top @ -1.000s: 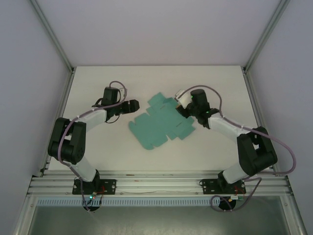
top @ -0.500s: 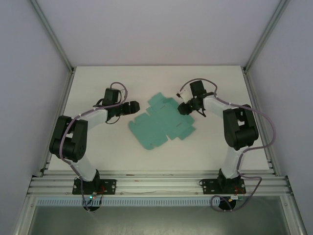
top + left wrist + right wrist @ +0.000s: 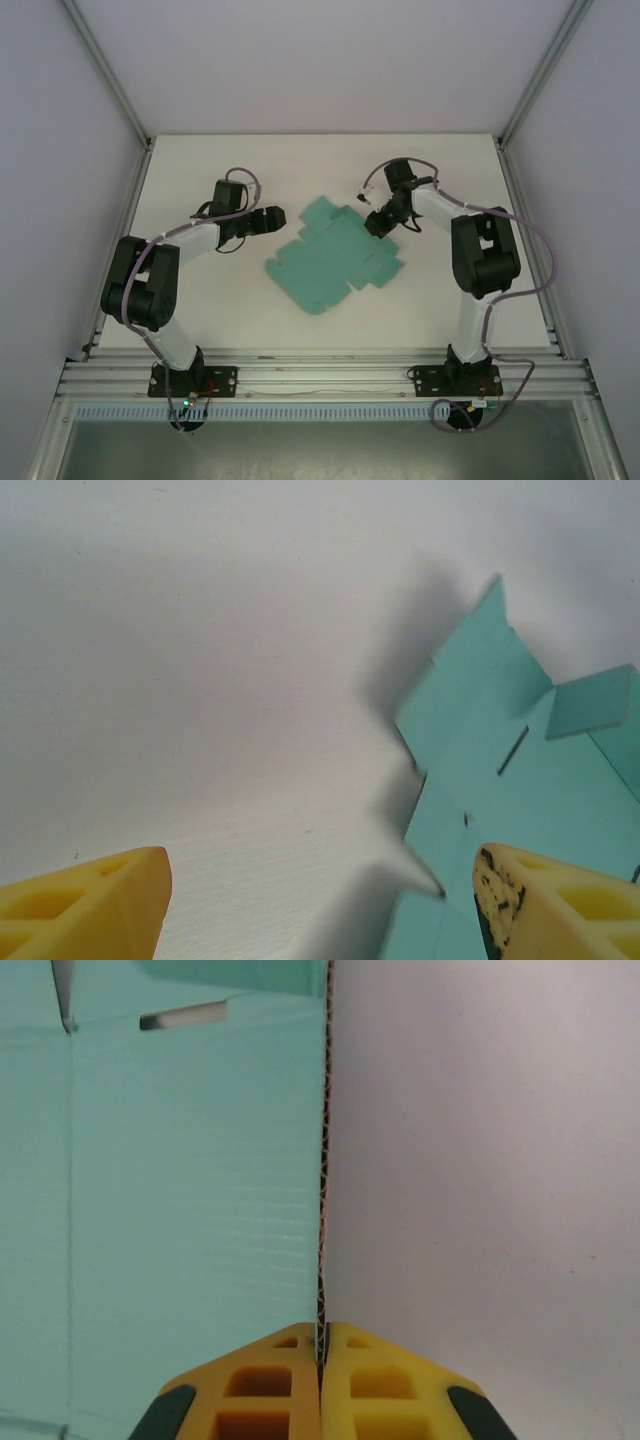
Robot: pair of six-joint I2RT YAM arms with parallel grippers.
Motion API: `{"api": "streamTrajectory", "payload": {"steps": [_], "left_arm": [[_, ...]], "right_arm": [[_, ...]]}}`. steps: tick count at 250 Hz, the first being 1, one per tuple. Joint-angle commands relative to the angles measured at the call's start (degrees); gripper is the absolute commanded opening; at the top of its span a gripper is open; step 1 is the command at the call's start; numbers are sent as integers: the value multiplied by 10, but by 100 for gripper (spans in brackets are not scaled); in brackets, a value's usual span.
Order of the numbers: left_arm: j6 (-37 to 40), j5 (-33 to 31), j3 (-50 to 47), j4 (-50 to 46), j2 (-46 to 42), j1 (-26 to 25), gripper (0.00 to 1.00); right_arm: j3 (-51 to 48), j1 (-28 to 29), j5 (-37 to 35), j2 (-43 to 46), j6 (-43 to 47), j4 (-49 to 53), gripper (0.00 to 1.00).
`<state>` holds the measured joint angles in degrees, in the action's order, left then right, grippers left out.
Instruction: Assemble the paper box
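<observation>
1. Top external:
   - The paper box (image 3: 330, 262) is a flat teal die-cut sheet, not folded up. It lies mid-table (image 3: 250, 170) between the two arms.
   - The right gripper (image 3: 376, 226) sits at the sheet's far-right flap and touches it.
   - The left gripper (image 3: 275, 216) is just beside the sheet's left edge, apart from it and pointing toward it.
   - The jaw gaps are too small to read from this view.

2. Left wrist:
   - The yellow fingers (image 3: 85, 905) sit in the bottom corners, spread wide, with nothing between them but bare table and a pointed corner of the sheet.
   - The teal card covers the right half of the view, with its slots and one raised flap visible.
   - The card reaches the right-hand finger and lies nearer to it than to the other. I cannot tell whether that finger touches the card.
   - The pincer is open and holds nothing.

3. Right wrist:
   - The yellow fingertips (image 3: 270, 1370) are pressed together at the bottom centre.
   - The thin corrugated edge of the card is clamped between them and runs straight up the frame.
   - The teal face lies to the left of that edge, with a slot near the top. White table lies to the right.
   - The pincer is closed, gripping the card's edge.
</observation>
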<state>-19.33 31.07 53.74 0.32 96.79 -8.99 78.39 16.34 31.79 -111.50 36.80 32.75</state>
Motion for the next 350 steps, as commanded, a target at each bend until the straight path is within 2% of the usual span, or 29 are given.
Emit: {"api": "streamTrajectory", "payload": {"steps": [1,19,36,58,103,159,179,226,263,284,301,350], "left_arm": [[13,-5,3,0,-12,2,79],[7,1,2,3,-13,6,80],[3,7,-1,10,-13,9,80],[5,15,0,14,-14,11,80],[19,86,-5,54,-20,11,80],[33,140,-6,81,-11,8,80],[34,141,2,79,0,4,80],[40,87,11,74,4,3,79],[45,-30,41,-1,5,11,79],[49,-58,61,-36,16,20,79],[62,-37,72,-43,23,20,79],[72,118,59,24,30,11,78]], "right_arm": [[-49,4,-71,64,12,-87,0],[-107,7,-88,122,20,-195,0],[-164,10,-77,177,22,-296,0],[-211,17,-46,232,63,-352,0],[-213,45,-72,271,94,-313,0],[-224,58,-74,278,83,-333,0],[-226,60,-64,283,80,-339,0],[-234,63,-58,293,76,-346,0],[-232,63,-69,298,86,-333,0],[-232,63,-69,299,89,-328,0],[-232,63,-64,298,86,-330,0],[-232,63,-59,291,75,-347,0]]}}
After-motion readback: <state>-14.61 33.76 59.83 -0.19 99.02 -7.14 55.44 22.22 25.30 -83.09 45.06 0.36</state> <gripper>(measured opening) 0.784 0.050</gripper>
